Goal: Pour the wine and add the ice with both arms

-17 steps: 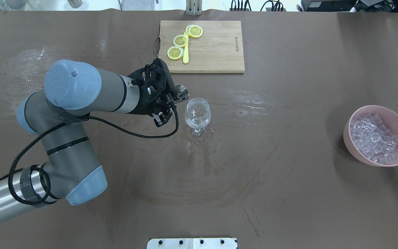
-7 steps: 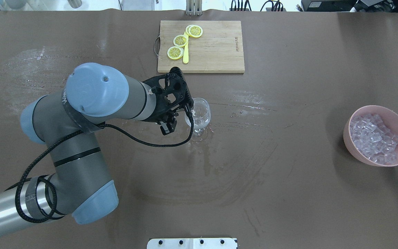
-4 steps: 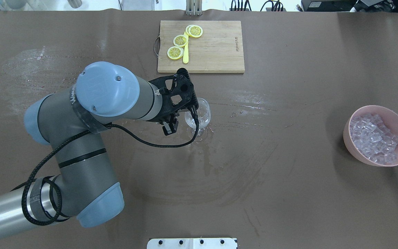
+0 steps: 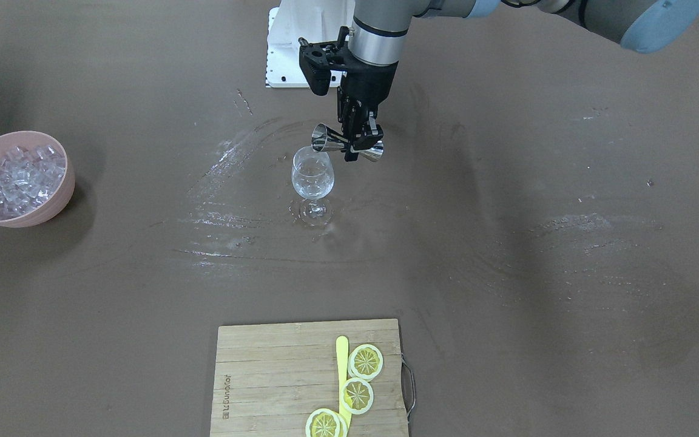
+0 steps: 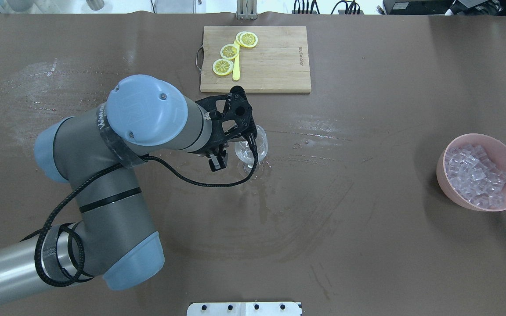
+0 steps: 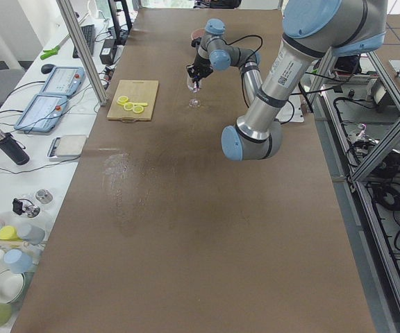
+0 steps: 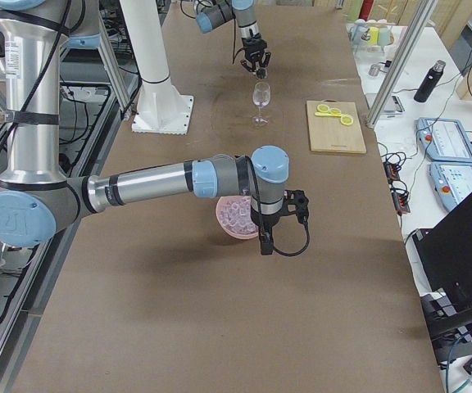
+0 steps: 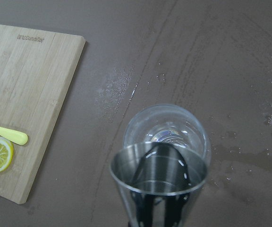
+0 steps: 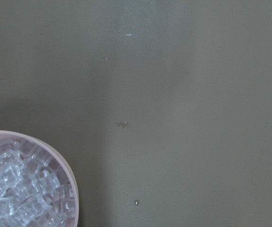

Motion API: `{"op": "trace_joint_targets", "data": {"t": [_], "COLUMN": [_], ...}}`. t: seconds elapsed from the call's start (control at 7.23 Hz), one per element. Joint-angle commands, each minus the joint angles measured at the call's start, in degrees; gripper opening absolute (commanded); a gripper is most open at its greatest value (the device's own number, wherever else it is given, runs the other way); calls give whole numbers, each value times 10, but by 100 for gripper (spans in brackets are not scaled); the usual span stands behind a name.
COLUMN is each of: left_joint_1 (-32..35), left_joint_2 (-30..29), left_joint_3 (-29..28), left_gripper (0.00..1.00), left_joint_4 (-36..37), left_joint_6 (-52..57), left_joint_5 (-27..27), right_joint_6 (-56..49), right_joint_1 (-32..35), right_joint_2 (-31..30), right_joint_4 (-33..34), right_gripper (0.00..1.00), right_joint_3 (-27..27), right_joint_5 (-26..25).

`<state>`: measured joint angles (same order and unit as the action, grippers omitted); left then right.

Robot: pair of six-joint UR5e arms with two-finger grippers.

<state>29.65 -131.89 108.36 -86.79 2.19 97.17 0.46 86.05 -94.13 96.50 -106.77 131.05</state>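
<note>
The left gripper [image 4: 358, 145] is clamped on the waist of one steel jigger [image 4: 325, 138]. The jigger is tipped onto its side, with one mouth just above the rim of the single glass [image 4: 312, 176]. The glass stands upright on the brown table [image 4: 507, 243], among wet streaks. On the operators' side of the glass lies one wooden board [image 4: 276, 376]. It carries at least three lemon slices [image 4: 366, 362] and one yellow stick [image 4: 341, 352]; two slices touch the stick.

One pink bowl [image 5: 447, 186] sits well apart from the glass, toward the robot's right. The ice [image 5: 477, 175] is heaped inside it, too many cubes to count. The right gripper [image 7: 283, 214] hangs just beside that bowl. It shows only in the side view, so I cannot tell whether its fingers are apart or together.
</note>
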Motion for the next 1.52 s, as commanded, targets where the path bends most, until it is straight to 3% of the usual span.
{"op": "trace_joint_targets", "data": {"t": [0.0,1.11,1.38], "left_joint_1": [0,-6,-8], "left_joint_2": [-20,-49,-73], "left_joint_3": [-2,-17,-17], "left_gripper": [0,0,0], "left_joint_4": [42,102,145], "left_joint_6": [8,10,10], "left_joint_5": [-1,-35,-55], "right_joint_6": [0,0,1], "right_joint_1": [0,0,0], "right_joint_2": [0,0,0], "right_joint_4": [0,0,0], "right_gripper": [100,100,100], "right_joint_3": [0,1,1], "right_joint_5": [0,0,0]}}
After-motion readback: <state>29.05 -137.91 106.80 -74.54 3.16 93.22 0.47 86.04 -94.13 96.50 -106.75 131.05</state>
